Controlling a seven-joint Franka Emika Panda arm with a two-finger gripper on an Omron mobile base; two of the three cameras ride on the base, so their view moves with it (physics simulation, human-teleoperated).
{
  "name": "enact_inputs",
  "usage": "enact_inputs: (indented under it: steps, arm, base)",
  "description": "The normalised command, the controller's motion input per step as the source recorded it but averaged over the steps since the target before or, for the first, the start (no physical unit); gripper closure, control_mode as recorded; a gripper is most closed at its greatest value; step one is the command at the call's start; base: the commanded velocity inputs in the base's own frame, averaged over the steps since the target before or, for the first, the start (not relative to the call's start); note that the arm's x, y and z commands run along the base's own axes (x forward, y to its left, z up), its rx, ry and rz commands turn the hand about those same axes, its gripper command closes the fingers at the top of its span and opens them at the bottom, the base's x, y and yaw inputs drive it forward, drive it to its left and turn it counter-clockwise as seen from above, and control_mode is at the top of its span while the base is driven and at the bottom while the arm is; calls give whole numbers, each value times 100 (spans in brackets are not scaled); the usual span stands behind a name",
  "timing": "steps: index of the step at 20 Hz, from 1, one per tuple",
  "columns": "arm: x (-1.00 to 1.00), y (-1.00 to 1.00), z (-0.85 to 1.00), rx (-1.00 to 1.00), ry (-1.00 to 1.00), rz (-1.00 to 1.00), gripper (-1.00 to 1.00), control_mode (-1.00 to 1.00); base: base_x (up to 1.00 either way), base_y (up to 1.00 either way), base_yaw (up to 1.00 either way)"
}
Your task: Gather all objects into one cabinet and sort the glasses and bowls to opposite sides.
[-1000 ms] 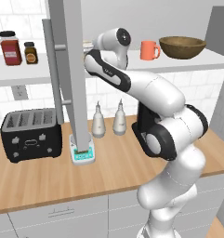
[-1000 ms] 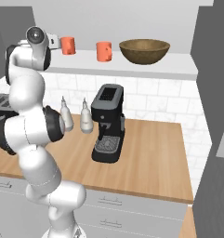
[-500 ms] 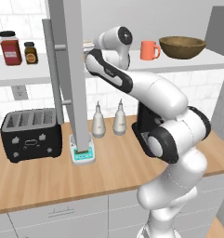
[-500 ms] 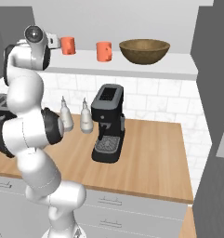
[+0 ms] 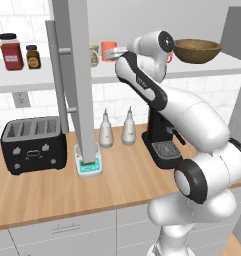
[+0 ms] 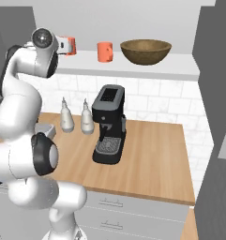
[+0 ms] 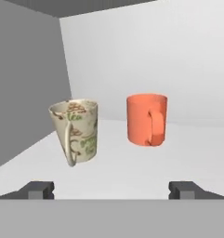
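Pincer point(image 7: 111, 189) stands wide open, its two dark fingertips point(image 7: 38, 189) far apart at the bottom of the hand view, gripping nothing. Beyond them, on the white shelf point(image 7: 132, 167) of the wall cabinet, stand two mugs in that view: one cream mug point(image 7: 77, 130) with a printed brown and green pattern, tilted with its handle toward the camera, and one glossy coral-orange mug point(image 7: 147, 120), upright and cylindrical, handle also forward. The two stand near each other, apart.

Count across the base views: three mugs in total, one cream and two coral-orange. The second coral-orange mug point(image 6: 104, 51) stands further along the shelf, between the first pair and one wide, shallow dark-brown wooden bowl point(image 6: 146, 51) with a lighter rim. The bowl rests at the far right of the shelf, well apart from the cream mug point(image 5: 94, 55).

The cabinet's tall grey slab door point(image 5: 79, 75) stands open, edge-on, with a long bar handle point(image 5: 56, 75). Left of it sit two lidded spice jars point(image 5: 12, 51).

On the wooden counter point(image 6: 152, 159): one black toaster point(image 5: 34, 145), one black coffee machine point(image 6: 109, 123), two pale dispenser bottles point(image 5: 117, 130).

Against the earlier pictures: the arm has drawn back from the shelf, and the camera pose is unchanged.
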Motion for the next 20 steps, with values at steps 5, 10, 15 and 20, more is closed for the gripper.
enact_inputs:
  steps: [5,10,15,20]
  arm:
    - [-50,-98,0,5,-1,-1,-100,-100]
    - [-49,-86,0,3,0,0,-100,-100]
    - [-25,-71,0,2,0,0,-100,-100]
    - [-4,-60,0,0,0,0,-100,-100]
  base:
    - [0,0,0]
    - [0,0,0]
    - [0,0,0]
    - [0,0,0]
